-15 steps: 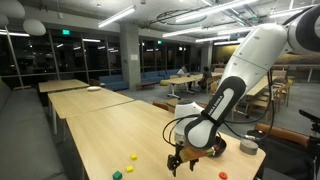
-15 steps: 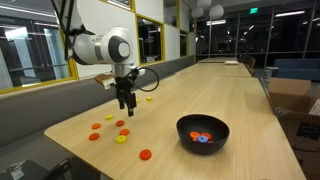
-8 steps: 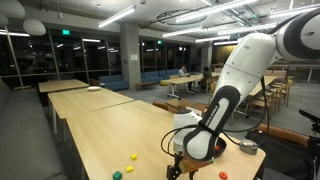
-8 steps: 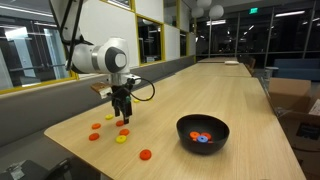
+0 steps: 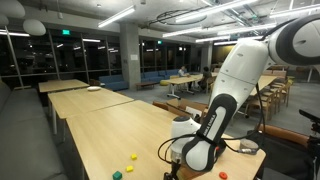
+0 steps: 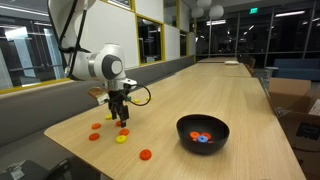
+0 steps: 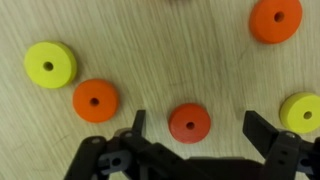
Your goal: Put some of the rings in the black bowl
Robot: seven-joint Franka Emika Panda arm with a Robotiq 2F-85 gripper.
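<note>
In the wrist view my gripper (image 7: 197, 132) is open, low over the wooden table, with a red-orange ring (image 7: 189, 122) lying flat between its fingers and untouched. Around it lie an orange ring (image 7: 95, 100), a yellow ring (image 7: 50, 65), another orange ring (image 7: 275, 20) and a second yellow ring (image 7: 300, 112). In an exterior view the gripper (image 6: 122, 118) hangs over the cluster of rings (image 6: 121, 138) near the table's left edge. The black bowl (image 6: 218, 140) stands to its right, apart, with a few blue and red rings (image 6: 201, 138) inside.
A loose orange ring (image 6: 145, 154) lies nearer the front table edge. In an exterior view two yellow blocks (image 5: 131, 157) and a green block (image 5: 117, 175) lie on the table, and a pale grey cup (image 5: 247, 147) stands behind the arm.
The arm has come down and shifted towards the ring cluster, bringing the open gripper close over the table. The rings and the bowl have not moved.
</note>
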